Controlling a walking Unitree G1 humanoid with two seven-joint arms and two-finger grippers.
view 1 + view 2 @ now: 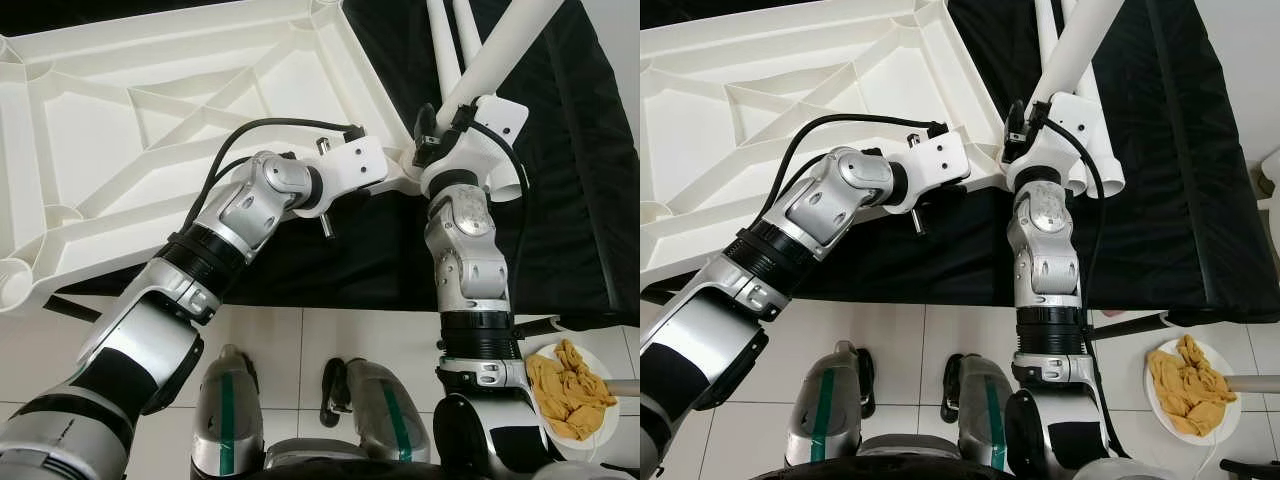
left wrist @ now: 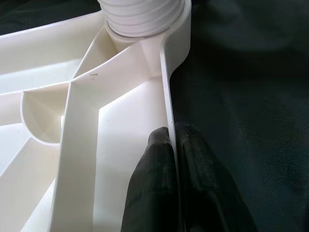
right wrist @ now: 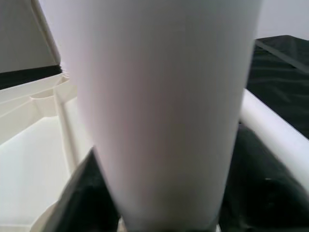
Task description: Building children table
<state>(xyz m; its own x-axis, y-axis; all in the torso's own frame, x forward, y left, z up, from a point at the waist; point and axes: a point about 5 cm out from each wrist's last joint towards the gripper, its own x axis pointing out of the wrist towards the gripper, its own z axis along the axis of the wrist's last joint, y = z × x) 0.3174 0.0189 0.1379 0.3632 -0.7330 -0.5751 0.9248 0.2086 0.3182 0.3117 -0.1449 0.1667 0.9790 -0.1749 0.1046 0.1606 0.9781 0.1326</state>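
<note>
White tabletop upside down on black cloth. Left gripper pinches its rim, steadying it. Right gripper clamps leg at corner socket, likely for screwing in.

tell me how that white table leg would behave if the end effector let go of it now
The white table leg is a long smooth tube leaning off vertical in the corner socket of the tabletop, so it would probably tip. Being round, it would likely roll on the black cloth.
</note>
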